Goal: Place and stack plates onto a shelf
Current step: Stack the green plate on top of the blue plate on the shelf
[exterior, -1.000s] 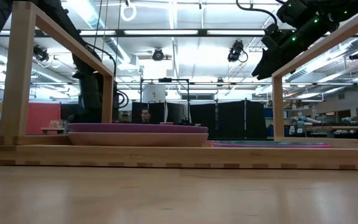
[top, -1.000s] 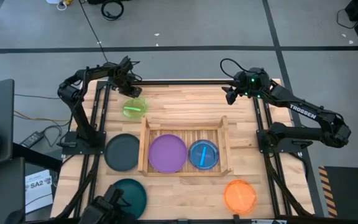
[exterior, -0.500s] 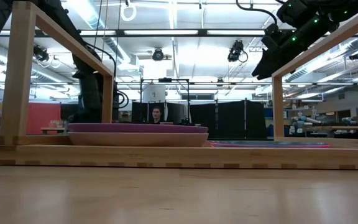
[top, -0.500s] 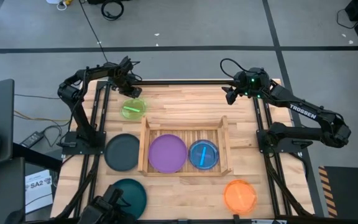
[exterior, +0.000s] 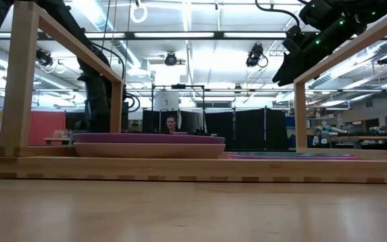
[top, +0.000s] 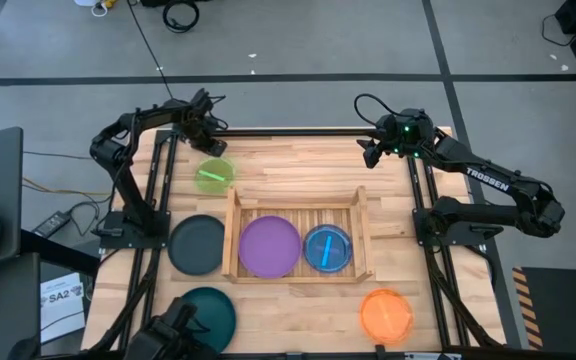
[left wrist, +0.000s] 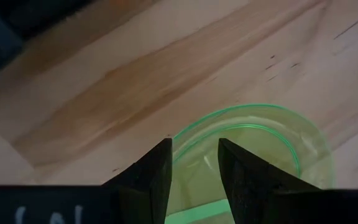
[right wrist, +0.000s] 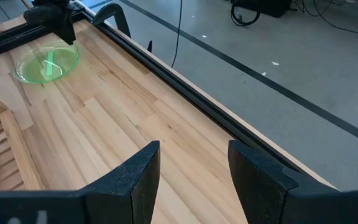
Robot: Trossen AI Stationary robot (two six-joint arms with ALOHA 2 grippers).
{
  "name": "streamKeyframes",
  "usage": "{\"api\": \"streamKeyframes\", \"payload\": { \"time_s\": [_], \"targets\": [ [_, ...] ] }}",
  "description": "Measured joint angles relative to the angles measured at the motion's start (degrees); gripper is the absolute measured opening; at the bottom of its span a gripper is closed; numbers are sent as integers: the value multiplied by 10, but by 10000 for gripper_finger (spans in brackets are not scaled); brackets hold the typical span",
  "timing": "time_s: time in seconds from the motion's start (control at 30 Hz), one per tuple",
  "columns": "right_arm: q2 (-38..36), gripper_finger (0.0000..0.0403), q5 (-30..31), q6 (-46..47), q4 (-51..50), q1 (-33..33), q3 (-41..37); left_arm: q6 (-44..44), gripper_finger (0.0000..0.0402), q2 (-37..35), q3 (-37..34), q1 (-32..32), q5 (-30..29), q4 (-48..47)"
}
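Observation:
A small lime green plate (top: pixel 215 175) lies flat on the table at the far left. My left gripper (top: pixel 211 150) points down over its far rim, open; in the left wrist view the rim (left wrist: pixel 188 127) runs just past the two fingertips. The shelf (top: pixel 293 203) sits mid-table and holds a purple plate (top: pixel 269 246) and a smaller blue plate (top: pixel 327 248), both flat on its slats. My right gripper (top: pixel 370 155) hangs open over the far right of the table, with nothing between its fingers. My left gripper stands with its fingertips (left wrist: pixel 161 155) right at the lime green plate's far rim, coming from above and pointing down. Whether they touch the plate cannot be told. The plate lies flat on the table.
A dark grey plate (top: pixel 197 244) lies left of the shelf, a teal plate (top: pixel 208 312) at the near left and an orange plate (top: pixel 385 314) at the near right. Bare wood runs along the far edge between the two grippers (right wrist: pixel 135 106). A person shows far behind the table (exterior: pixel 171 123).

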Motion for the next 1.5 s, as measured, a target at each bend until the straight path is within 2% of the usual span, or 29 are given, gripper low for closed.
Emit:
{"api": "streamKeyframes", "payload": {
  "time_s": [0.27, 0.67, 1.2, 1.4, 1.5],
  "targets": [
    [0, 194, 0, 0, 0, 0, 0, -2, 137, -2, 0, 2, -68, -1],
    [0, 194, 0, 0, 0, 0, 0, 6, 137, -1, 0, 5, -68, -11],
    [0, 194, 0, 0, 0, 0, 0, 127, 137, 38, 0, 5, -67, -34],
    [0, 194, 0, 0, 0, 0, 0, 135, 135, 41, 0, 5, -67, -37],
    [0, 194, 0, 0, 0, 0, 0, 147, 121, 42, 0, 5, -68, -36]
  ]
}}
